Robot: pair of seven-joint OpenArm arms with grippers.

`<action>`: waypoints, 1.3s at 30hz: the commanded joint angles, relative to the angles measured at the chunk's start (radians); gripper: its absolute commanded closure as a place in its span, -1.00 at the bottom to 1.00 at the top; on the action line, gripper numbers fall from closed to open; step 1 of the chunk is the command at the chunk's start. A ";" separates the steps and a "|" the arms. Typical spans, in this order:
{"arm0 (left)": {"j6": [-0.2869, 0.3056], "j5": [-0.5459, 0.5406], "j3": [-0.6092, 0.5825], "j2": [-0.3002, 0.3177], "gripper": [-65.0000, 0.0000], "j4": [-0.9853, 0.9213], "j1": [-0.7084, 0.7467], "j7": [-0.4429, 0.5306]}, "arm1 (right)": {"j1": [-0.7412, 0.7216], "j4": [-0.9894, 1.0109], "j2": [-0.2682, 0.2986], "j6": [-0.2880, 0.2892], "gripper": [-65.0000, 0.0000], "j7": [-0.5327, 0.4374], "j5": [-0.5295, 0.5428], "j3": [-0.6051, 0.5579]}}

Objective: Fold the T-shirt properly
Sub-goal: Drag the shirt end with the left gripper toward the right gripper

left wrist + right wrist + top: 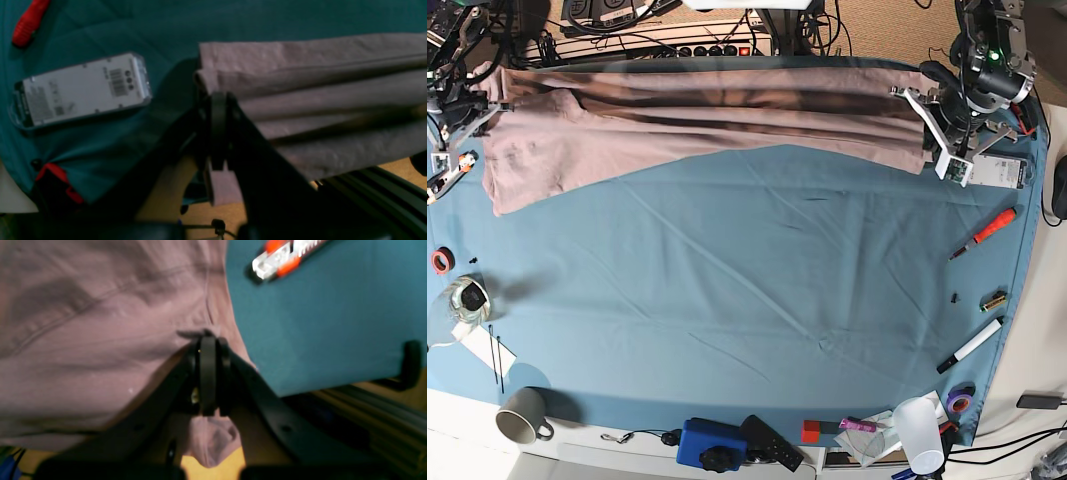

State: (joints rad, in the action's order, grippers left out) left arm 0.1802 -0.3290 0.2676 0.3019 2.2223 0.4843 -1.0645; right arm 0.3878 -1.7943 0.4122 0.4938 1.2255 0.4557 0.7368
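The mauve T-shirt [697,115] is stretched in a long bunched band along the far edge of the blue cloth [747,290], with one wider part sagging at the left. My left gripper [924,108] pinches its right end. In the left wrist view that gripper [218,100] is shut on the folded T-shirt [317,100], a tab of fabric poking out behind the fingers. At the band's left end, my right gripper [489,98] holds the other end. The right wrist view shows it [208,340] shut on the T-shirt [83,356], a tuft hanging below.
A grey barcoded box [83,90] lies beside the left gripper. A red screwdriver [985,233], a white marker [972,345], a clear cup [919,430], a blue box [712,445], a grey mug [520,417] and tape rolls [467,297] line the cloth's edges. An orange-white tool [280,256] lies by the right gripper.
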 commanded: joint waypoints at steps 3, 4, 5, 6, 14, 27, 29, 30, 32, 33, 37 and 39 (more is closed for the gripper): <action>-0.004 0.011 0.005 0.009 1.00 0.015 0.004 -0.005 | -0.003 -0.005 0.026 -0.008 1.00 -0.026 -0.008 0.011; -0.004 0.011 0.005 0.008 1.00 0.015 0.004 -0.013 | -0.003 -0.005 0.026 -0.003 1.00 -0.026 0.000 0.011; -0.003 0.011 0.005 0.008 1.00 0.015 0.006 -0.018 | -0.003 -0.005 0.026 0.011 1.00 -0.025 0.010 0.011; -0.003 0.011 0.005 0.009 1.00 0.015 0.010 -0.017 | -0.003 -0.005 0.026 0.029 1.00 -0.023 0.027 0.011; -0.003 0.011 0.005 0.008 0.26 0.016 0.056 0.028 | -0.003 -0.005 0.026 0.075 0.49 0.010 0.184 0.011; -0.003 -0.084 0.005 0.008 0.09 -0.069 0.061 0.089 | -0.008 -0.005 0.034 0.070 0.49 0.037 0.233 0.011; -0.002 -0.102 0.005 0.008 0.09 -0.095 0.061 0.089 | -0.008 -0.005 0.034 0.070 0.49 0.037 0.233 0.011; 0.002 -0.108 0.005 0.008 0.09 -0.109 0.061 0.089 | -0.008 -0.005 0.034 0.070 0.49 0.037 0.233 0.011; 0.004 -0.122 0.005 0.008 0.09 -0.135 0.051 0.090 | -0.008 -0.005 0.034 0.070 0.49 0.037 0.233 0.011; 0.004 -0.127 0.005 0.005 0.09 -0.153 0.042 0.089 | -0.008 -0.005 0.034 0.070 0.49 0.037 0.233 0.011; 0.005 -0.162 0.005 -0.023 0.09 -0.244 -0.017 0.048 | -0.008 -0.005 0.034 0.070 0.49 0.039 0.233 0.011; 0.005 -0.190 0.005 -0.037 0.09 -0.275 -0.040 0.003 | -0.008 -0.005 0.034 0.070 0.49 0.040 0.233 0.011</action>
State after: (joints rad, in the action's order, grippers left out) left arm 0.1837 -0.5110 0.2775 0.2661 1.9537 0.4328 -1.0248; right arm 0.3820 -1.7855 0.4217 0.5682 1.2766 0.6815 0.7376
